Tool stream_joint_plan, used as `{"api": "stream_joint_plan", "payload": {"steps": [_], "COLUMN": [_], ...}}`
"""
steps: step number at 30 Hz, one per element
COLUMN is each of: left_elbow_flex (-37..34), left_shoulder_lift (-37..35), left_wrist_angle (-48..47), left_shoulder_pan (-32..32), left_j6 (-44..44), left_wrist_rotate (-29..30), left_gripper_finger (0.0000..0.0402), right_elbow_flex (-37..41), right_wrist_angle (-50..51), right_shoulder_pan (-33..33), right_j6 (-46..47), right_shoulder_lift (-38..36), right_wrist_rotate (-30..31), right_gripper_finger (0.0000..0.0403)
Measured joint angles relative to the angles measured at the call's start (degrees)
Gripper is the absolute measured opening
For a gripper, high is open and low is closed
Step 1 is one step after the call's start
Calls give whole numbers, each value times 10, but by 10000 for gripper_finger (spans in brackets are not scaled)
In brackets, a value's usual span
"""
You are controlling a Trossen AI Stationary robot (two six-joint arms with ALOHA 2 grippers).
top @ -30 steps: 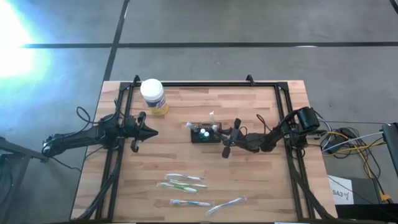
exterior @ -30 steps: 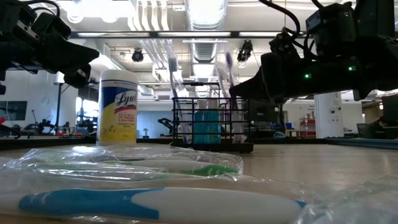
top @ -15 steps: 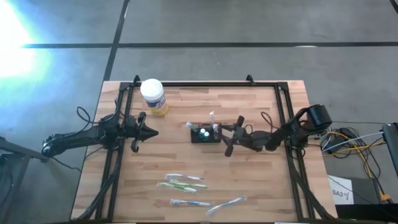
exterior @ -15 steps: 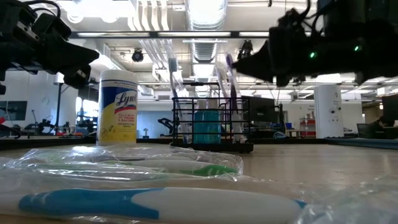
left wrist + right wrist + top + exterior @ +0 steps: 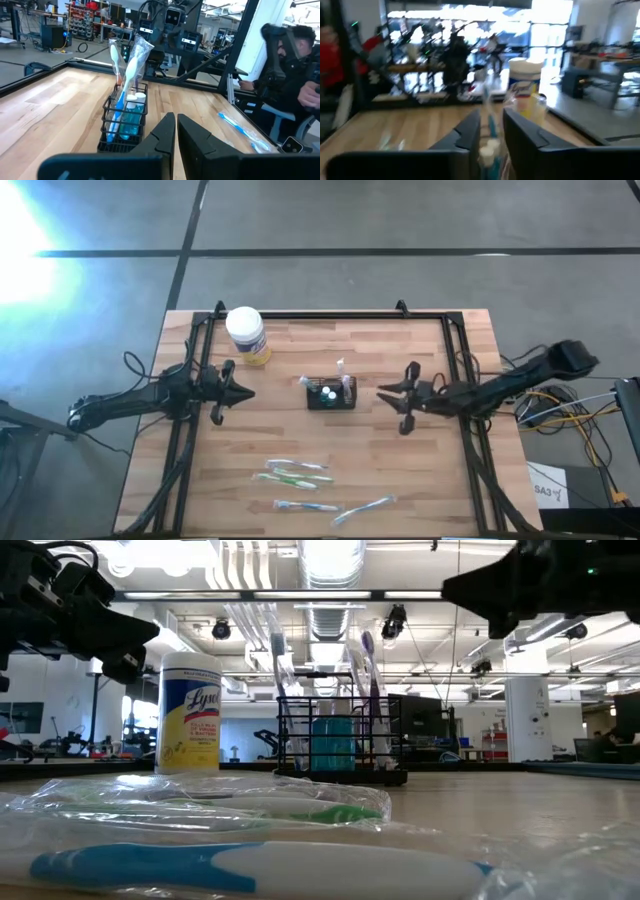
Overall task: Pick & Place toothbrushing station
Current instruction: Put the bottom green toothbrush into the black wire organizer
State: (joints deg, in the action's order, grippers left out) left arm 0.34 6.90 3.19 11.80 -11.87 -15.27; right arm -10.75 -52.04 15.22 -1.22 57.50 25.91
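The bench (image 5: 400,470) has the toothbrushing station (image 5: 331,394) sitting mid-bench. Right gripper (image 5: 392,394) is just beside the station, not touching, fingers slightly parted around nothing. Left gripper (image 5: 243,392) waits well apart on the station's other side, fingers pressed together

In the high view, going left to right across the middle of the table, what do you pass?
Left end effector → white-lidded wipes jar, set farther back → black wire-mesh caddy holding toothbrushes → right end effector.
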Motion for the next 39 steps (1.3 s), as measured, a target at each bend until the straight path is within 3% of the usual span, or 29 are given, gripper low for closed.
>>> {"api": "stream_joint_plan", "payload": {"steps": [4,11,23,39], "left_elbow_flex": [0,0,0,0], "left_shoulder_lift": [0,0,0,0], "left_wrist_angle": [0,-1,-2,-3], "left_shoulder_pan": [0,0,0,0], "left_j6": [5,16,16,16], "left_wrist_rotate": [0,4,3,18], "left_gripper_finger": [23,23,23,23], "right_elbow_flex": [0,-28,16,103], "right_wrist_angle": [148,371,427,471], "right_shoulder_pan": [0,0,0,0], "right_j6": [0,30,30,60], "right_shoulder_lift": [-116,-251,-434,-538], "right_wrist_rotate": [-71,-125,-125,-121], "right_gripper_finger": [18,8,8,8]}}
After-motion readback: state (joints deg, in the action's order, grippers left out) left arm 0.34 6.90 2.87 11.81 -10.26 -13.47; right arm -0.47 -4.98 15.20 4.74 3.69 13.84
